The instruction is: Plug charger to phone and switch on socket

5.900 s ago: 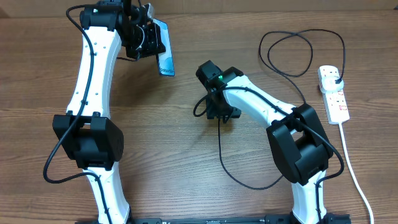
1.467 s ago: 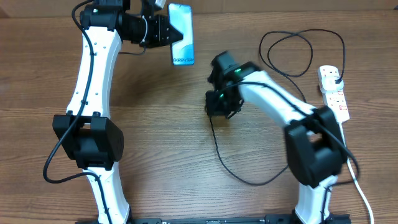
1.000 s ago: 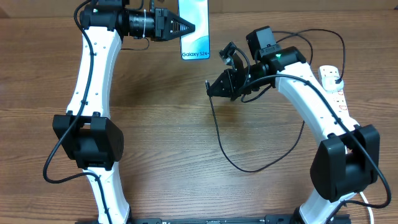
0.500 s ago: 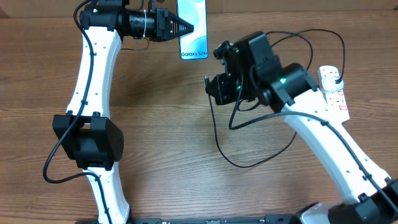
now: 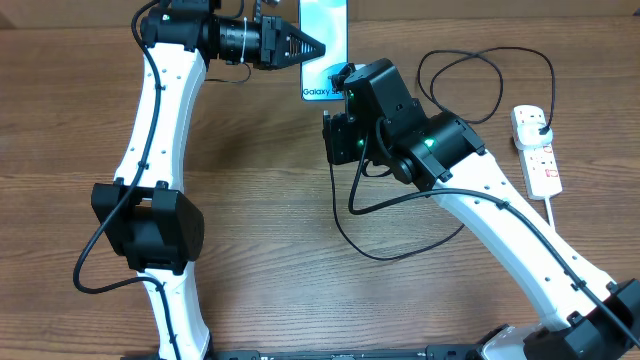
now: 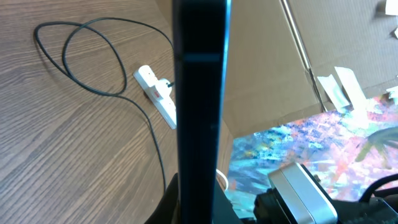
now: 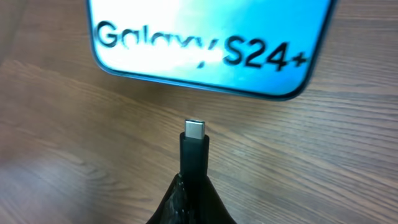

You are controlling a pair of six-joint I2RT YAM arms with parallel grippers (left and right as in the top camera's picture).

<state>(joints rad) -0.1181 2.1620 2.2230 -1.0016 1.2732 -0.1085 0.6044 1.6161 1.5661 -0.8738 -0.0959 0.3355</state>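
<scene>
Over the wooden surface [image 5: 250,250], the socket [image 5: 537,155] lies at the right side, beside the right arm. The left hand [image 5: 310,47] is clamped on the phone [image 5: 325,45], whose screen reads "Galaxy S24+". The right hand [image 7: 194,199] pinches the charger [image 7: 194,146], its tip just short of the phone's end. The plugging-in step is in hand; next the tip likely needs lining up with the port.

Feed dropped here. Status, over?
Left gripper shut on phone. Right gripper shut on charger, connector tip just short of phone's edge, not in. Nothing between them.
</scene>
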